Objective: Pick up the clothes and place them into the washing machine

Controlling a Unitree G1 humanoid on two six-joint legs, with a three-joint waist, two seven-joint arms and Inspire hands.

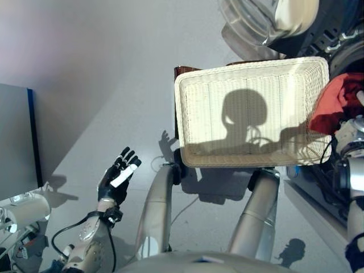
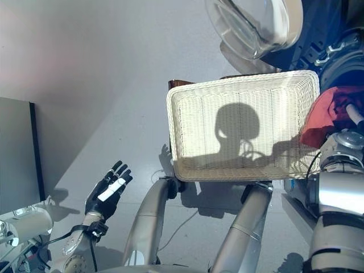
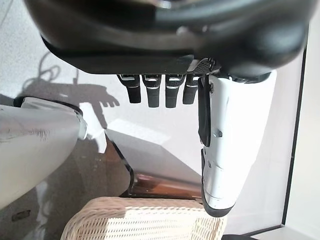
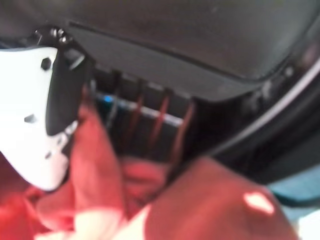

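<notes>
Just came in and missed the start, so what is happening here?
The robot is moving laundry. Its right hand is closing on a red garment at the right, beside the white wicker basket and near the washing machine, whose glass door hangs open. No clothes show in the basket. The left hand hangs open over the floor, holding nothing.

A crumpled red garment point(image 1: 336, 103) hangs bunched just beside the wicker basket's point(image 1: 250, 108) right end.
</notes>
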